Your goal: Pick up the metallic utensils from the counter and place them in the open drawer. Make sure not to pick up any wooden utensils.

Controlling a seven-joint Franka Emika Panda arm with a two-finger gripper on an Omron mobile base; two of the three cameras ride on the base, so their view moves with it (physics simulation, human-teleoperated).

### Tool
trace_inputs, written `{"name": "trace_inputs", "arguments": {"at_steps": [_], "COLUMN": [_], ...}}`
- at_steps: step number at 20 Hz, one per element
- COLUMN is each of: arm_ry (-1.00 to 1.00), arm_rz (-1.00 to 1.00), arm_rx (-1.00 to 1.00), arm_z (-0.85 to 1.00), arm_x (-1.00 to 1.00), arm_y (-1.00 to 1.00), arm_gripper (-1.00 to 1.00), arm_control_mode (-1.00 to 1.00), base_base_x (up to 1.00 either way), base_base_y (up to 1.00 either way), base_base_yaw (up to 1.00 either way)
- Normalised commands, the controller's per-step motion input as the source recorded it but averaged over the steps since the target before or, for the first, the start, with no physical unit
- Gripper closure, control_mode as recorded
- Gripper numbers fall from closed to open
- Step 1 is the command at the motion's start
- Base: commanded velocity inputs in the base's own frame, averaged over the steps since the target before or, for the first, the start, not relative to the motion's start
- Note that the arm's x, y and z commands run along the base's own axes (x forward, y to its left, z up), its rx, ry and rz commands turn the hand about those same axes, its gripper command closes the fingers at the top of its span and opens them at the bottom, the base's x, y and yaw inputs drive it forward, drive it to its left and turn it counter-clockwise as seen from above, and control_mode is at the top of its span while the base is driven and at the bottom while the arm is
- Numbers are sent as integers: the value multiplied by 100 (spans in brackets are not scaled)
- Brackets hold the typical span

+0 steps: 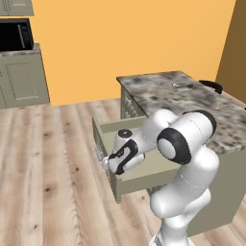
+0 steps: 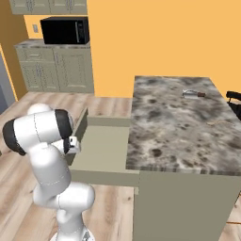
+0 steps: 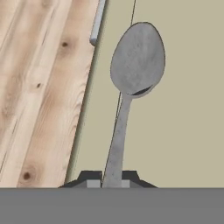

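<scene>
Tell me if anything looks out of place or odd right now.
Nothing stands out. The gripper holds a spoon over the open drawer; another metal utensil lies on the counter.

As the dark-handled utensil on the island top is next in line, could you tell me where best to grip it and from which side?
Probably at the dark handle, from straight above, jaws across it. The dark-handled utensil lies flat on the counter near the far edge, with bare marble around it. The gripper is shut on the spoon over the drawer.

The spoon (image 3: 131, 87) handle's end is hidden between the pincer (image 3: 112, 183) tips.
</scene>
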Motion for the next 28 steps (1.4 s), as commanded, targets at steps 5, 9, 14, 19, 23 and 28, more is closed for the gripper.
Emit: {"name": "trace_inputs", "arguments": {"at_steps": [5, 9, 14, 19, 23, 28], "arm_ry": [0, 0, 0, 4, 7, 8], "arm_rz": [-5, -4, -17, -20, -10, -1], "arm_rx": [0, 12, 19, 6, 0, -13], "arm_z": [-9, 0, 5, 12, 7, 0], "arm_x": [-4, 5, 19, 49, 63, 64], "arm_y": [83, -19, -84, -83, -60, -12], "arm_gripper": [100, 100, 100, 100, 100, 100], "arm_control_mode": [-100, -100, -100, -100, -100, -100], "base_base_x": [0, 0, 0, 0, 0, 0], "base_base_y": [0, 0, 0, 0, 0, 0], "base_base_yaw": [0, 0, 0, 0, 0, 0]}}
